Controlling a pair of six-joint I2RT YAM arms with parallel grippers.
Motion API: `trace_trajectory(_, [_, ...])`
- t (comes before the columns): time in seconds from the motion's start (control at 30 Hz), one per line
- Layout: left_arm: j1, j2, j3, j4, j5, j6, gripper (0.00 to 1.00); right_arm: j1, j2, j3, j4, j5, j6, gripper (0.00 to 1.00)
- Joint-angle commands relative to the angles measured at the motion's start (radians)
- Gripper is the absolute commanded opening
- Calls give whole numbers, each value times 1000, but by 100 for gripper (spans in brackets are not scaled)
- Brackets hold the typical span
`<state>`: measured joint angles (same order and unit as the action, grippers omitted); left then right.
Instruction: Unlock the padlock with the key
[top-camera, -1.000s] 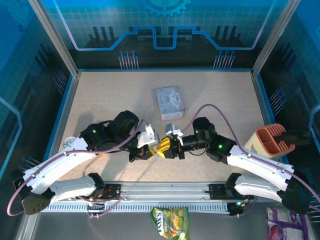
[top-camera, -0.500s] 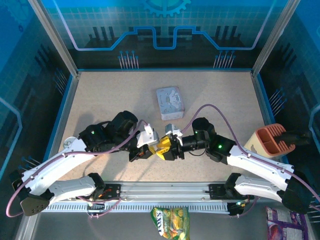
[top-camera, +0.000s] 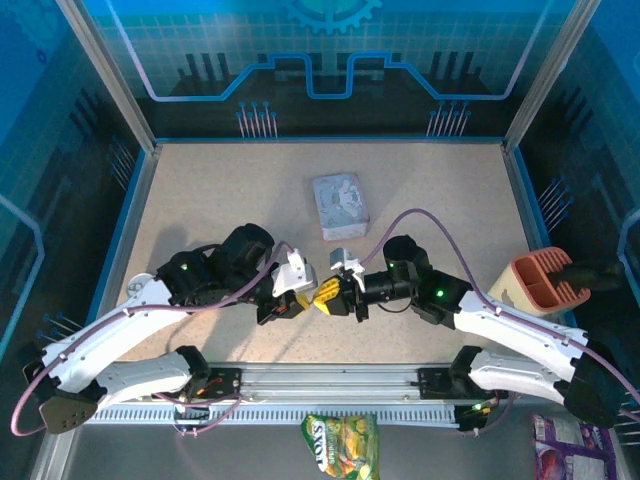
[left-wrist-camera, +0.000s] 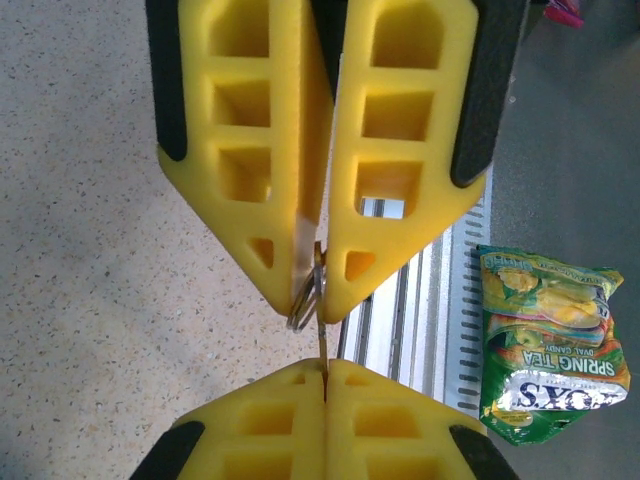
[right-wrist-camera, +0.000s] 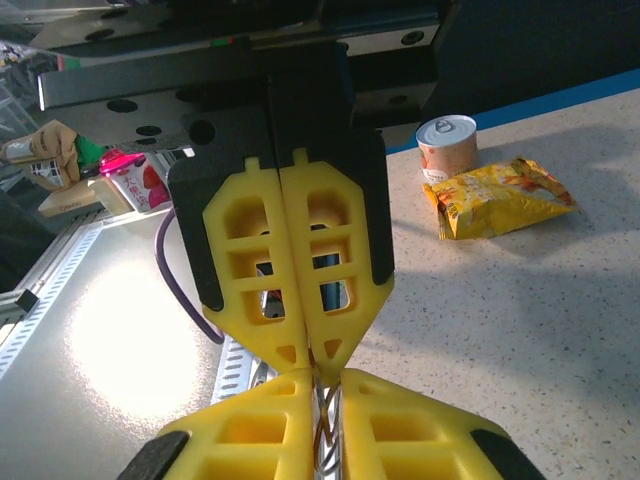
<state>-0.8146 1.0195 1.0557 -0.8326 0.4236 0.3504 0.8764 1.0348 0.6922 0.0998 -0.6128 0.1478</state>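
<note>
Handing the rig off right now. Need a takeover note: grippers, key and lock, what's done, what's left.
Left gripper: shut on what looks like the key at the end away from the ring; a silver ring sits at the right gripper's tips.
Right gripper: still closing on the key's ring end, tip to tip with the left, above the table near the bases.
Grey tin: on the table beyond both grippers, apart from them.
Done: key is off the table, held by the left gripper, with the right still closing on it.
Left: I cannot tell whether the padlock is open; treat the unlock as not done.
</note>
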Motion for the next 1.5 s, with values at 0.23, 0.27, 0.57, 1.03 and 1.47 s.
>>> trace_trajectory(0.23, [-5,-19,-19,18,-1,11,0,10,11,9,-3,-27,14,0])
trace_trajectory(0.27, [-5,-19,-20,18,-2,10,0,10,9,9,0,-24,19,0])
trace_trajectory(0.57, [-5,-70,-39,110,-154,-90,60,-70,-1,-3,92,99,212,0])
trace_trajectory(1.03, [51,-198,-366,1084,-240,-888,87,-212,-22,-105,626,266,831,0])
trace_trajectory(1.47, [86,-81,-381,1442,-219,-1227,77,-159,-60,-183,822,452,897,0])
